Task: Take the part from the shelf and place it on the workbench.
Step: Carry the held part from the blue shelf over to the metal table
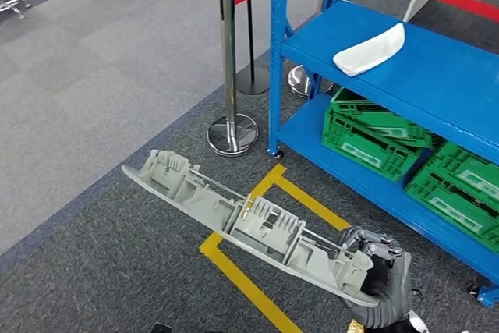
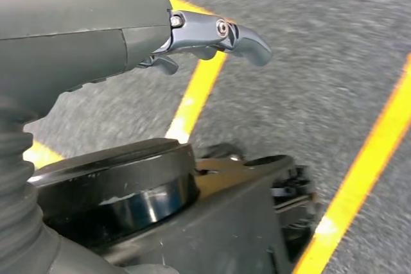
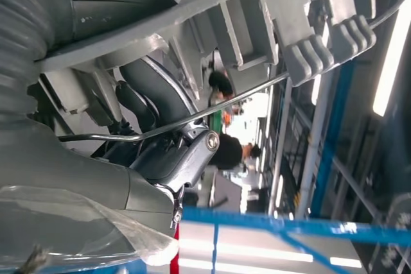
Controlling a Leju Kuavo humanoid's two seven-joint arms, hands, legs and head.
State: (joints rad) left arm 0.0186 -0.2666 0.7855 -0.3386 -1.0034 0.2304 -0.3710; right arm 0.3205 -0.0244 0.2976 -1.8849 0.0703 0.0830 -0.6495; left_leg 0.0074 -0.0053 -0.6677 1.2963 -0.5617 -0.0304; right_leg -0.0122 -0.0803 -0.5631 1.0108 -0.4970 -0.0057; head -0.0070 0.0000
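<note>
While the head view looks down on grey carpet beside the blue shelf, the right hand grips one end of the long grey part, which juts out level to the left, clear of the floor and over the yellow floor tape. That view shows the hand's dark fingers wrapped over the part's end, and the ribbed inner side of the part facing up with a thin metal rod running along it.

Seen from close behind, the right wrist view adds the grip itself: the fingers are curled around the rod and pressed against the part's ribs, and a piece of clear film lies against the hand's cover. People stand in the blurred background of that view.

On the shelf's upper board the head view records a white curved piece; green crates sit on the lower board. A chrome stanchion with a red belt stands just beside the shelf's corner post.

The left wrist view shows the left hand hanging above the carpet and yellow tape, holding nothing, with one finger extended nearly straight; the others are mostly hidden behind the cover.
</note>
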